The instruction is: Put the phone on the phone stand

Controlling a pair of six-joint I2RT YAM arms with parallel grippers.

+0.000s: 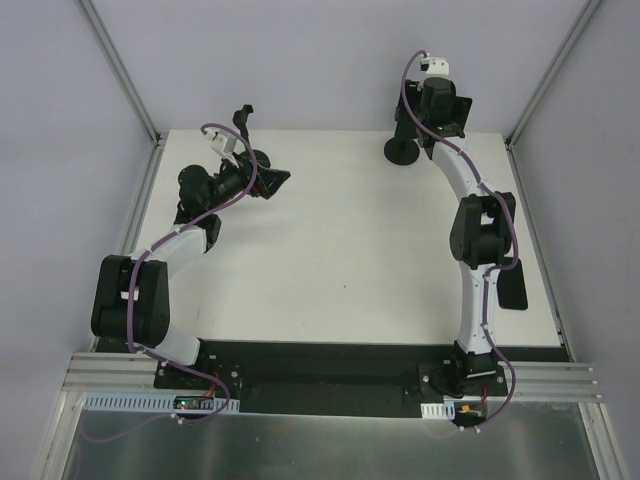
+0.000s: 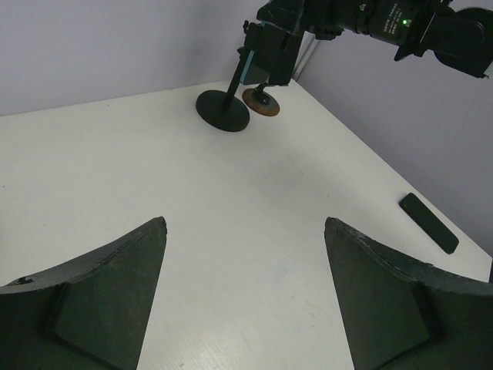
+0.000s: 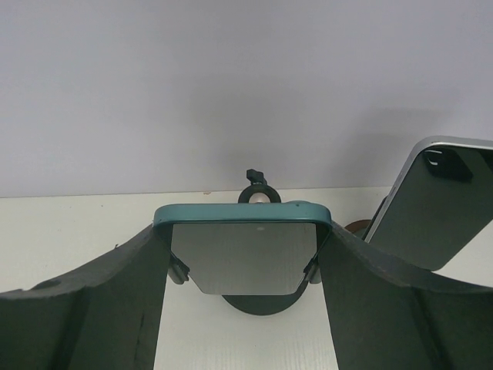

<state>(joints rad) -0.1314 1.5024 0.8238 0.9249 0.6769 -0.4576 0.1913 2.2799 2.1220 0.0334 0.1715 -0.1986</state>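
Right gripper [image 3: 243,254] clamps phone [image 3: 243,214]; stand [image 3: 258,305] behind, seemingly mostly hidden.

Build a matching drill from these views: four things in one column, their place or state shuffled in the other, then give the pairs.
Things
1. teal-cased phone
2. black phone stand with a round base
3. flat black rectangular slab
4. left gripper

Places or states
A. open, holding nothing
B. lying flat near the right edge of the white table
C. held in the right gripper
D. standing upright at the table's far side

Pairs: 1-C, 2-D, 3-B, 4-A
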